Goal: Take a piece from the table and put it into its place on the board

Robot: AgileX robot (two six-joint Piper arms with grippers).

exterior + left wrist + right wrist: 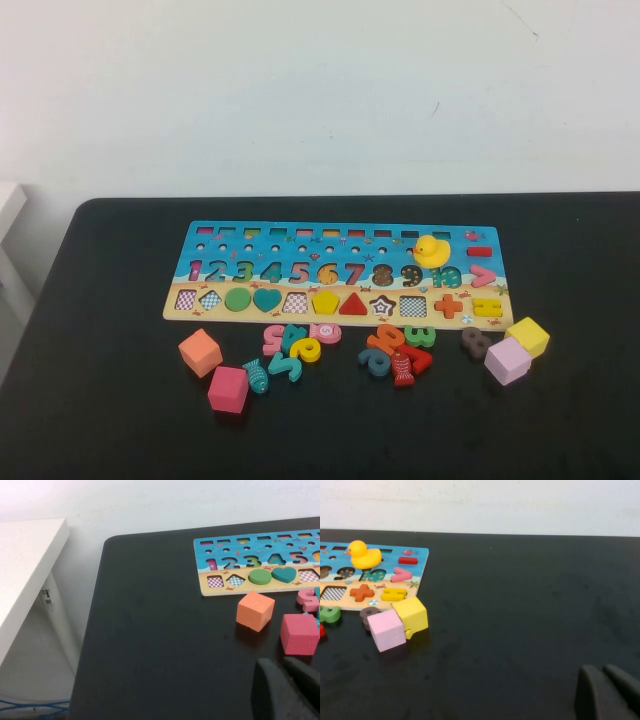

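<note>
Reading 1-10 on the board [340, 272], centre frame on a black table [100, 400] against a white wall [320, 90]. Yellow pentagon piece [325, 301] sits in its tan-strip slot. Left gripper [286, 690] lower right of its wrist view, fingers pressed together; right gripper [607, 692] likewise, empty.

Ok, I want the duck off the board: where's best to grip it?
Probably grip the duck across its rounded body, below the head, coming down from above: it stands upright on the board with its sides free. The right gripper, shut, high over the table on that side, looks nearer; the left gripper, shut, hovers near the pink cube.
</note>
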